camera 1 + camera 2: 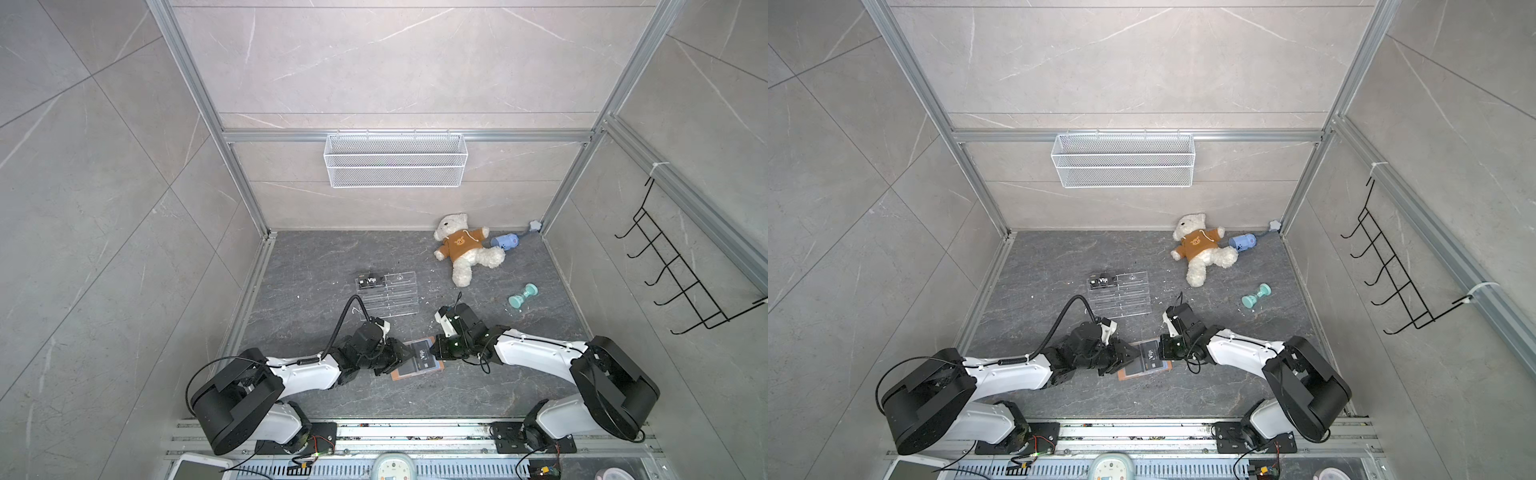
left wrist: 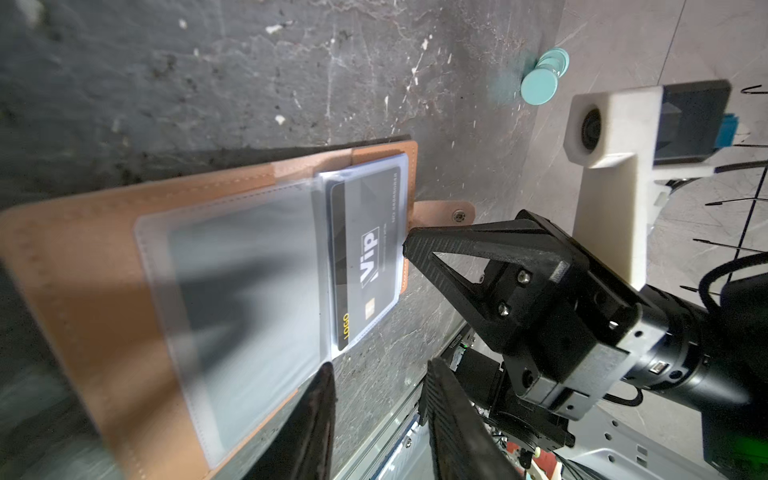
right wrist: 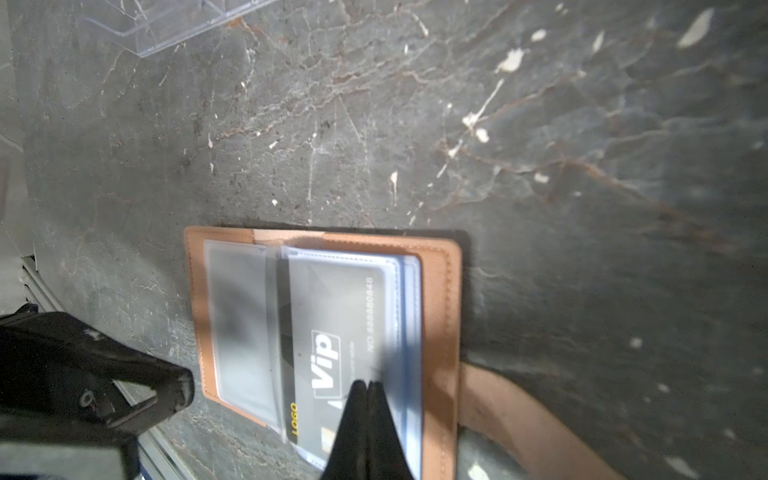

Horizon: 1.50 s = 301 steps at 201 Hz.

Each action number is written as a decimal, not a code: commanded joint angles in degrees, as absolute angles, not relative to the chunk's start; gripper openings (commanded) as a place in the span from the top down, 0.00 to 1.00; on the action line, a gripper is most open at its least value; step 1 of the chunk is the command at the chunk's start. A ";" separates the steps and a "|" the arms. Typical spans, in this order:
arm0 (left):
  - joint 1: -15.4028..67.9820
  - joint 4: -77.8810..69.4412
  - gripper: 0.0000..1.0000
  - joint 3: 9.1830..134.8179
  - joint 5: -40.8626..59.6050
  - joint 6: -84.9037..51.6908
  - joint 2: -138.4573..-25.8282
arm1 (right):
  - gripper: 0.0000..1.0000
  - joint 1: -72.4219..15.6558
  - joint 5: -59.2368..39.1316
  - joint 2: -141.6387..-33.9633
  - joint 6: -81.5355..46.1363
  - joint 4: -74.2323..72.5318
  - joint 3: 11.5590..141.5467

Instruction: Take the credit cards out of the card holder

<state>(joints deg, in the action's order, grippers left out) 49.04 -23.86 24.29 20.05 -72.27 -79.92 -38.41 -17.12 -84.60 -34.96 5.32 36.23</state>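
Note:
The tan card holder (image 1: 398, 375) (image 2: 83, 270) (image 3: 440, 311) lies open on the dark floor between both arms. A dark "Vip" credit card (image 1: 424, 355) (image 2: 365, 249) (image 3: 328, 316) sits inside its pale sleeve. My right gripper (image 1: 436, 348) (image 3: 365, 384) is shut, and its tips press down on that sleeve over the card. My left gripper (image 1: 401, 354) (image 2: 378, 374) is open at the holder's opposite edge, with only floor between its fingers. Another Vip credit card (image 1: 371, 281) (image 1: 1102, 281) rests on the clear acrylic rack (image 1: 390, 297).
A teddy bear (image 1: 463, 249), a blue bottle-like toy (image 1: 505, 241) and a teal dumbbell (image 1: 522, 296) lie at the back right. On the back wall hangs a white wire basket (image 1: 395, 160). A black hook rack (image 1: 673, 270) is on the right wall.

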 commanded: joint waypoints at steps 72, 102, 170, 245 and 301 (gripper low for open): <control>49.31 -37.94 0.66 19.73 18.16 -75.64 -84.46 | 1.00 -38.11 -18.93 -86.43 -35.90 1.32 33.45; 49.40 -42.48 0.68 18.90 17.27 -76.49 -86.31 | 1.00 -38.20 -19.86 -87.01 -36.26 0.38 33.12; 50.22 -50.18 0.72 18.12 15.85 -77.94 -91.68 | 1.00 -38.18 -20.92 -87.20 -36.49 -0.43 32.57; 50.98 -63.73 0.80 17.25 15.20 -81.08 -100.92 | 1.00 -38.19 -21.11 -87.00 -36.37 -0.44 32.21; 51.15 -69.18 0.89 15.44 14.02 -82.09 -103.90 | 1.00 -38.20 -21.18 -86.92 -36.39 -0.59 31.73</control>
